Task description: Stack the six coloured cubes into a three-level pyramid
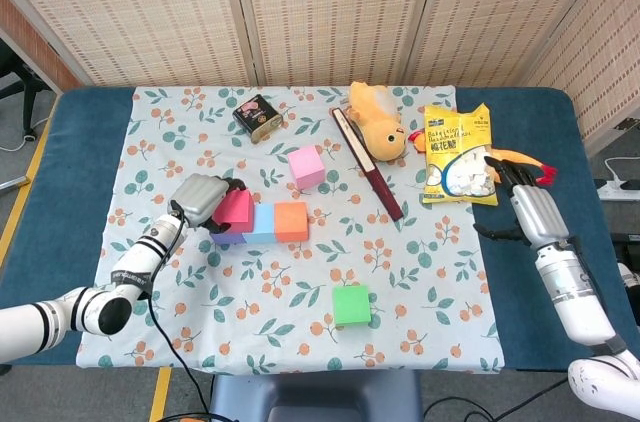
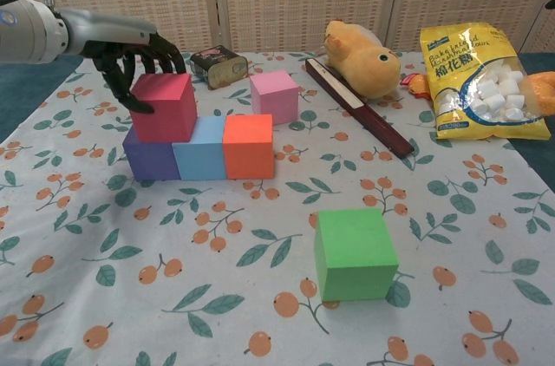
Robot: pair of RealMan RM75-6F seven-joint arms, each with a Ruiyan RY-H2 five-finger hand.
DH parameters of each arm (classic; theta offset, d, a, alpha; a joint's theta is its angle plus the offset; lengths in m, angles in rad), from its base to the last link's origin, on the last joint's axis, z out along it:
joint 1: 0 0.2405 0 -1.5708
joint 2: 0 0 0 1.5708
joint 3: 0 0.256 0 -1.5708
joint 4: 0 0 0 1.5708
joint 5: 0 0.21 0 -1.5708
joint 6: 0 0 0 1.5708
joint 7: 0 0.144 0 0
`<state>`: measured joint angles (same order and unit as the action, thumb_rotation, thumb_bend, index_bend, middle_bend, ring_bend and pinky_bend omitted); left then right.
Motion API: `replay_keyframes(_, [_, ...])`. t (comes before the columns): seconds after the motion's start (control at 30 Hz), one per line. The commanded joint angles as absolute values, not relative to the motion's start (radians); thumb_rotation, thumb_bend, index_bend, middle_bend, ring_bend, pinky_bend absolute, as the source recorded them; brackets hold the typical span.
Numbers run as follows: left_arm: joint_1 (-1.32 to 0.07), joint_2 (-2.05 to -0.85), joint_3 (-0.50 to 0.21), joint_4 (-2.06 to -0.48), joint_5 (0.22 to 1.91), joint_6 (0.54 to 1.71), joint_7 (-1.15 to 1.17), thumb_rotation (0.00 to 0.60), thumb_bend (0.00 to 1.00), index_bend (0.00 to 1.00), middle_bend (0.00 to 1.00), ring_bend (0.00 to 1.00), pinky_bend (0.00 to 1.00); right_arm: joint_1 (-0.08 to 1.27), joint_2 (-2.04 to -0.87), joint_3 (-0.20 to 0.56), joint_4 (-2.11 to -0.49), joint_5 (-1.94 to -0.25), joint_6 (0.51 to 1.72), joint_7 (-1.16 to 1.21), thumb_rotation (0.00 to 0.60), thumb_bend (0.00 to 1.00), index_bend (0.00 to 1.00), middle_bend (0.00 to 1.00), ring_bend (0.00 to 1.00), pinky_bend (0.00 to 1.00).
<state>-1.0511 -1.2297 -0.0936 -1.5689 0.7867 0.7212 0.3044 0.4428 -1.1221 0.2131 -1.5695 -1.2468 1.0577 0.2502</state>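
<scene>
The left hand (image 2: 130, 58) is curled around the red foam cube (image 2: 164, 107), gripped at its 10 o'clock edge; the cube is seated atop the purple cube (image 2: 151, 160) and light-blue cube (image 2: 199, 160).

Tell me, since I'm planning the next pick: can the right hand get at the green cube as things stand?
Probably yes. The green cube stands alone on bare cloth, and the right hand holds nothing, with nothing between them.

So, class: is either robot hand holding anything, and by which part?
The left robot hand grips the red cube by its upper left side; the right robot hand holds nothing.
</scene>
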Motion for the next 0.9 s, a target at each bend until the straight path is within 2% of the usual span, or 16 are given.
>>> replay_keyframes(0.03, [-1.049,-1.226,-0.098,-1.575,0.786,0.725,0.301,0.600,0.30,0.40,0.35,0.40,0.43,0.443,-1.122,0.214,-1.570,-1.247,1.058,0.251,0.600,0.00,0.00,0.08,0.00,0.02])
replay_keyframes(0.73, [-1.053,-1.234,-0.104,-1.578,0.775,0.717,0.304,0.600,0.30,0.38,0.35,0.40,0.43,0.440,-1.119,0.214,-1.569,-1.246,1.057,0.252,0.600,0.00,0.00,0.08,0.00,0.03])
replay_keyframes(0.9, [-1.053,-1.237,-0.103,-1.579,0.767,0.716,0.304,0.600,0.30,0.35,0.33,0.40,0.43,0.440,-1.121,0.214,-1.566,-1.246,1.056,0.254,0.600,0.00,0.00,0.08,0.00,0.03])
